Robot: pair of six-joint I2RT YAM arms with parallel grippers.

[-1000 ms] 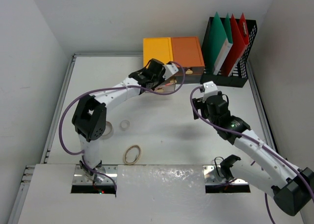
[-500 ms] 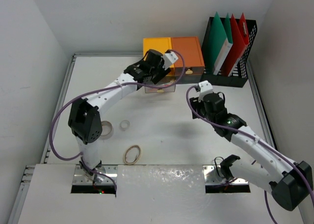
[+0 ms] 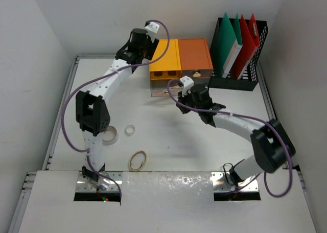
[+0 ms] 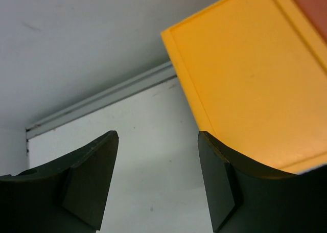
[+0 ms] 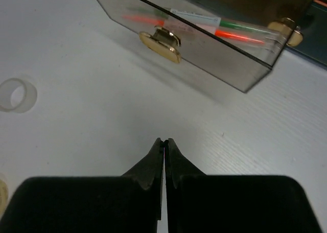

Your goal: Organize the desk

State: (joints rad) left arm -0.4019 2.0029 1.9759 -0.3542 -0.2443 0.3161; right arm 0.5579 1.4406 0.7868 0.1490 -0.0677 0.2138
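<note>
Under everything, the desk (image 3: 168,141), white and flat with a thin grey rim, filling most of the top view. From its near edge, the left arm (image 3: 110,82) stretched far to the back, and the right arm (image 3: 237,124) bent in toward the middle. At the far right corner, a black file holder (image 3: 236,83) with green and red folders (image 3: 228,39) upright inside. Just left of it, side by side and touching, an orange box (image 3: 195,54) and a yellow box (image 3: 164,56). In front of the yellow one, a clear drawer (image 5: 204,44) pulled out, with red and green pens (image 5: 235,33) lying inside. Above the far left corner of the yellow box, the left gripper (image 4: 158,141), jaws spread wide, nothing between them. Well above the desk just before the drawer, the right gripper (image 5: 164,143), jaws pressed together, holding nothing. Near the base of the left arm, apart from each other, a tan rubber band (image 3: 137,160), a white tape roll (image 3: 109,135) and a small clear ring (image 3: 130,129). On the drawer front, a gold handle (image 5: 161,40)
</note>
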